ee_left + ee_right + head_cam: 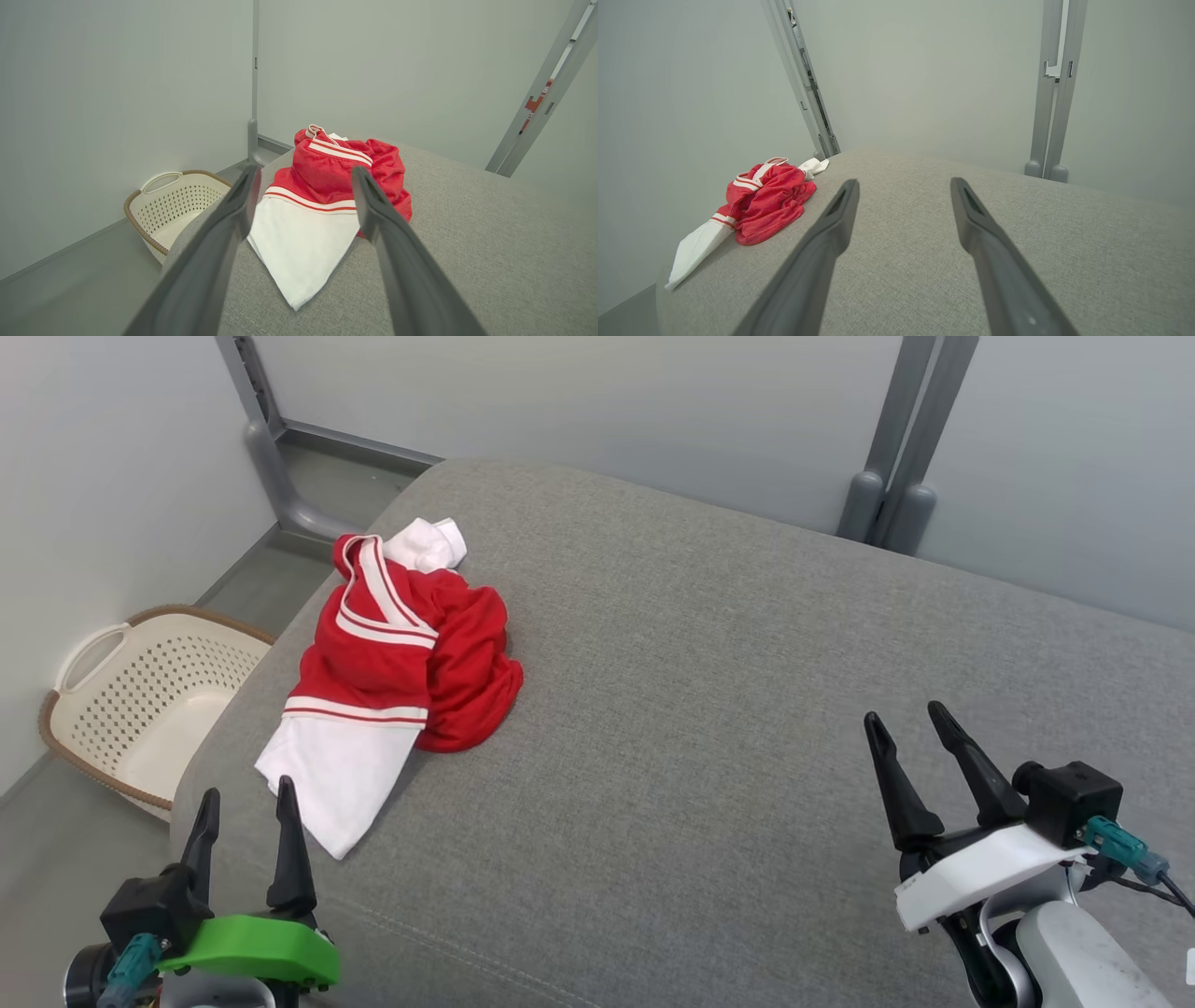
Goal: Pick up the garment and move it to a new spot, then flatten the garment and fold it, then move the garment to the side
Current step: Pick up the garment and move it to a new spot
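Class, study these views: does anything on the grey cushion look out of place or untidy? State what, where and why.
The red and white garment lies crumpled in a heap near the left edge of the grey cushion, with a white part trailing flat toward the front. Nothing looks spilled or damaged.

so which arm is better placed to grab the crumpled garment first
Left. The left gripper is open and sits just short of the white end of the garment, which its wrist view frames between its fingers. The right gripper, also open, is well off across the grey cushion.
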Motion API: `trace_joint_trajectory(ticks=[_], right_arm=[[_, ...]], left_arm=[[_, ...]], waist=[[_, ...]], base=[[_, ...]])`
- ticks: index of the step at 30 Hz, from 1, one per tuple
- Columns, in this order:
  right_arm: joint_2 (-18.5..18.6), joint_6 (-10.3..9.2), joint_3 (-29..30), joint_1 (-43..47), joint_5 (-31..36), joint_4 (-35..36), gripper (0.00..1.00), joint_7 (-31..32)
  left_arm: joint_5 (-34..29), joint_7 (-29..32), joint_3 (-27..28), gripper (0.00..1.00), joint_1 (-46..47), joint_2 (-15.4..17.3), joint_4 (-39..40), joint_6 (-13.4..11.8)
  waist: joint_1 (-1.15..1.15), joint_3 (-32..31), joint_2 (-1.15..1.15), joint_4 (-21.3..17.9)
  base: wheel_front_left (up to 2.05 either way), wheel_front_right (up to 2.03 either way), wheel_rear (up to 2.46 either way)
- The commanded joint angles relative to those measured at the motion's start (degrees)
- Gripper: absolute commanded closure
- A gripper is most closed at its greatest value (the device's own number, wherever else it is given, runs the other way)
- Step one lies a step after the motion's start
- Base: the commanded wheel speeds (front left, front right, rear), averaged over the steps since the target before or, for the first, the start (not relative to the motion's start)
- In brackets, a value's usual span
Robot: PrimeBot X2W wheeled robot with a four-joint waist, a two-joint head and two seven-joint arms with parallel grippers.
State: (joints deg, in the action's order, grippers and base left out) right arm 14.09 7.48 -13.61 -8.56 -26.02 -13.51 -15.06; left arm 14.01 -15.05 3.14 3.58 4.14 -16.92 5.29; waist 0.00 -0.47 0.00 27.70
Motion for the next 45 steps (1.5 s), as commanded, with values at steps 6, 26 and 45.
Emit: trace_joint_trajectory(ticks=[6, 26, 45], right_arm=[[0.2, 0.02, -0.8, -0.1, 0.4, 0.3, 0.00, -0.1], [3.7, 0.02, -2.7, -7.0, 1.9, 7.9, 0.00, -0.1], [2.9, 0.02, -2.0, -9.8, 2.6, 10.2, 0.00, -0.1]], left_arm=[[-0.4, 0.4, -0.4, 0.00, 1.7, 1.2, 1.2, 0.2], [17.2, 32.1, 1.5, 0.00, 33.0, 12.5, -12.4, 2.1], [23.0, 48.7, -5.0, 0.00, 39.9, 22.2, -35.5, 2.2]], waist=[[0.00, 0.6, 0.00, -0.5], [0.00, 13.7, 0.00, -12.5], [0.00, 19.6, 0.00, -23.0]], base=[[0.00, 0.00, 0.00], [0.00, 0.00, 0.00], [0.00, 0.00, 0.00]])
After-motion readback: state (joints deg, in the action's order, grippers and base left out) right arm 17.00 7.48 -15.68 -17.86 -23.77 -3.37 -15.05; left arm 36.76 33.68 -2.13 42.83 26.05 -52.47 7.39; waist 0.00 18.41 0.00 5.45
